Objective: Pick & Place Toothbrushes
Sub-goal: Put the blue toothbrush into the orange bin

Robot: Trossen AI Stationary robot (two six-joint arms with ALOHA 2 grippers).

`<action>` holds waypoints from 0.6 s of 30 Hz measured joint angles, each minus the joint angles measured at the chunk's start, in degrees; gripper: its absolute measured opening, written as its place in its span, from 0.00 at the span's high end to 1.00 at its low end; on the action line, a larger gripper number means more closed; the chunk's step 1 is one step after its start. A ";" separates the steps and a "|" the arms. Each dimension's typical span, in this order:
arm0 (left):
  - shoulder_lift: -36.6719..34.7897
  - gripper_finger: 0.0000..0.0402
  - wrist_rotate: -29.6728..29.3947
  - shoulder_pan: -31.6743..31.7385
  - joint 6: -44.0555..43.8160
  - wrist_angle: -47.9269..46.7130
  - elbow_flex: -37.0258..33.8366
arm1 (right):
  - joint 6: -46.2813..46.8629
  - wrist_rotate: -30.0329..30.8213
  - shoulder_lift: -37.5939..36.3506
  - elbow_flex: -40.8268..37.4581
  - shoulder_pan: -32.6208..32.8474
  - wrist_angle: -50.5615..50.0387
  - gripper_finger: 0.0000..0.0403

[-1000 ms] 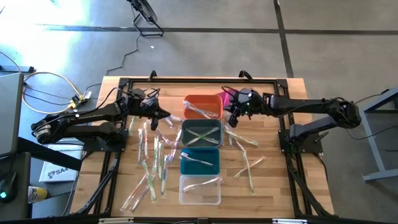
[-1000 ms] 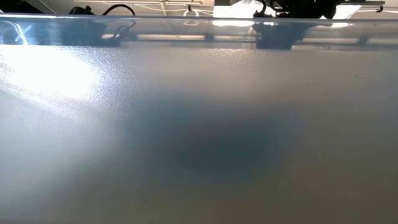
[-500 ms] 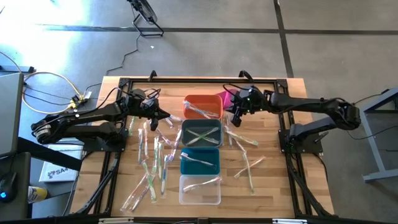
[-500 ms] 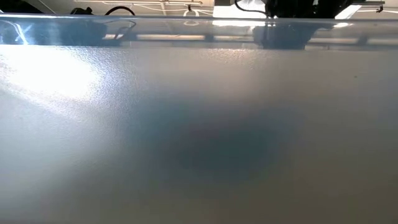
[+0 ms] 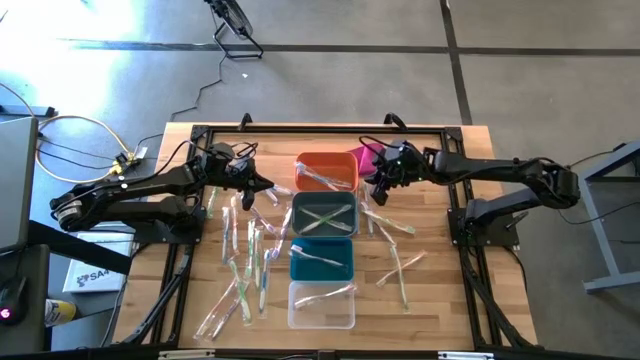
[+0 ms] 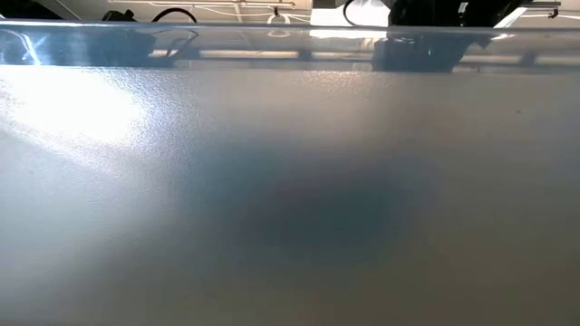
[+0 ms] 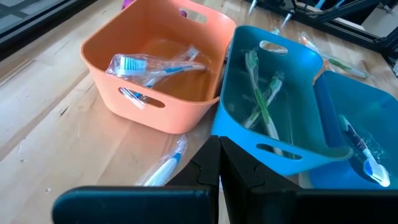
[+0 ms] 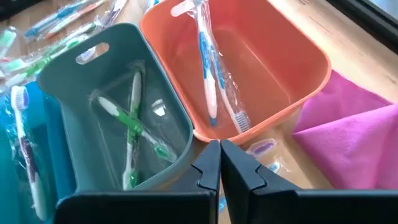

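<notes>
— What changed?
— My right tool (image 5: 378, 181), pressed together, edged slightly down toward the table; left tool (image 5: 262, 186) stayed, also closed.
— Toothbrushes (image 5: 246, 262)?
— Scattered on open counter (image 5: 430, 290) beside the bins.

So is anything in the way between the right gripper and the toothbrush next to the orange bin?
Nothing visible. The right gripper is close to that clear-wrapped toothbrush; the orange plastic bin and crumpled magenta cloth sit to either side, not between.
</notes>
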 joint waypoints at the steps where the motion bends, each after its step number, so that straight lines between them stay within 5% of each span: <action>1: 0.00 1.00 0.00 0.00 0.00 0.00 0.00 | 0.35 -0.41 0.00 0.00 0.00 -0.04 0.99; 18: 0.00 1.00 -1.23 -0.02 5.74 -0.01 0.00 | 0.20 0.90 0.00 0.00 9.45 0.03 0.99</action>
